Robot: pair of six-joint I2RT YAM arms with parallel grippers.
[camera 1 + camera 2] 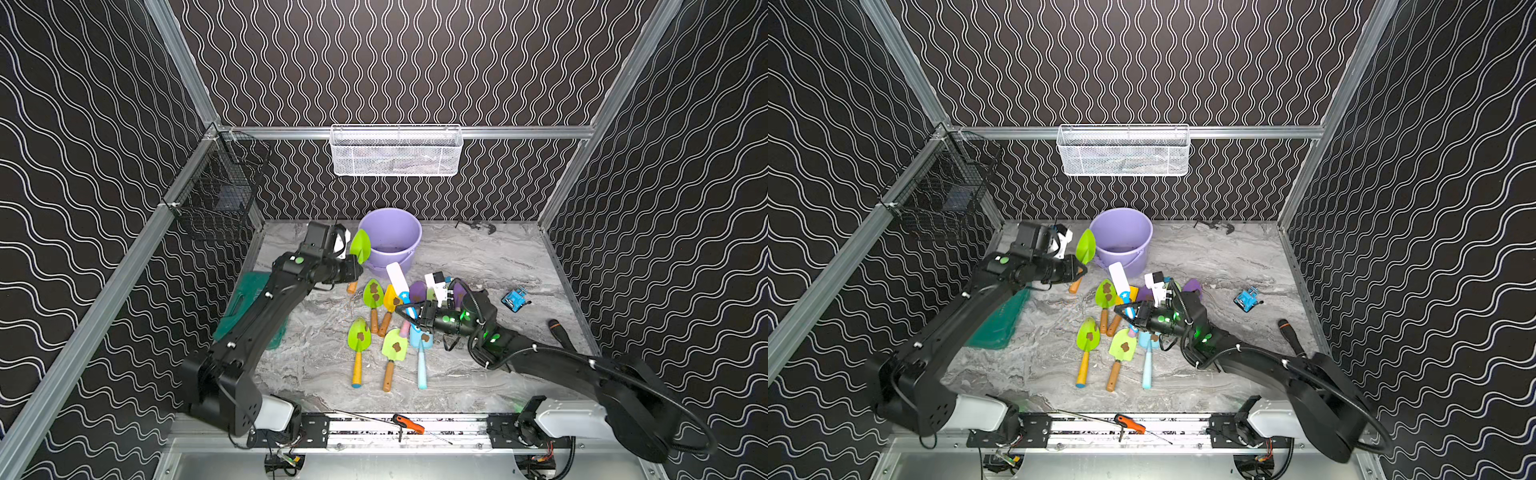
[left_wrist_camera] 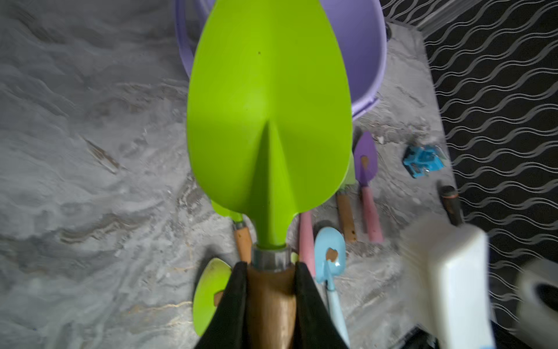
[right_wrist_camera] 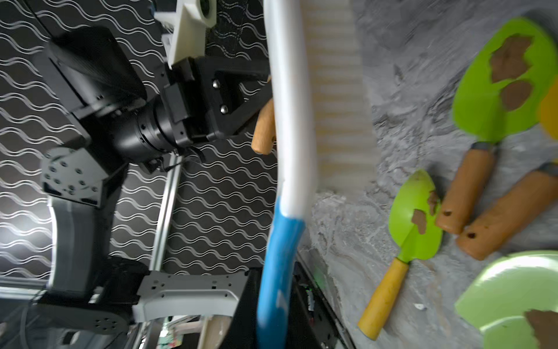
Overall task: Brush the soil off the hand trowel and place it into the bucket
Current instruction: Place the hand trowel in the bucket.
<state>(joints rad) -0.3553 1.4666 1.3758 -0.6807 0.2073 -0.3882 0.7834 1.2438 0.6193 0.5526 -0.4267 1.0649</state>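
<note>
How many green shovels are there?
4. Held green trowel in the left gripper beside the bucket; on the table, the rear green trowel, the yellow-handled green trowel and the pale green trowel. More may hide under the right arm.

Trowel (image 2: 268, 121) in my left end effector (image 2: 268, 269): smooth matt blade, metal collar, wooden handle. Beyond it, bucket (image 2: 362, 60): smooth plastic.
</note>
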